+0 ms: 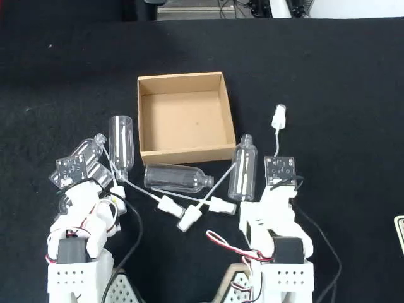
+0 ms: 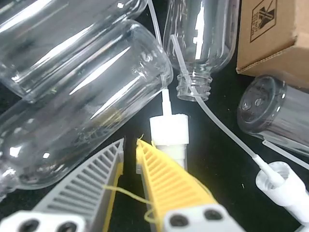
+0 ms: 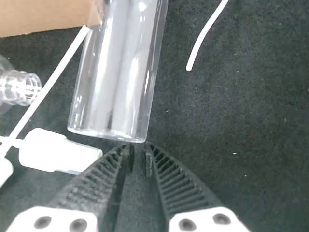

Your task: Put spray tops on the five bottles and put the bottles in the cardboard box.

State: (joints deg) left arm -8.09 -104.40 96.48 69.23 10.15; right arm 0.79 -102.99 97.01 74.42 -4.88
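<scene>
The open cardboard box stands mid-table with nothing in it. Capless clear bottles lie in front of it: one by its left corner, two further left, one lying crosswise, one at the right. My left gripper is shut on nothing, its yellow finger touching a white spray top beside a big bottle. My right gripper is shut and holds nothing, just short of the right bottle's base, next to another spray top.
Three spray tops with long tubes lie crossed between the arms. Another spray top lies right of the box. The left arm and right arm stand at the front edge. Black cloth stretches open at the right and far side.
</scene>
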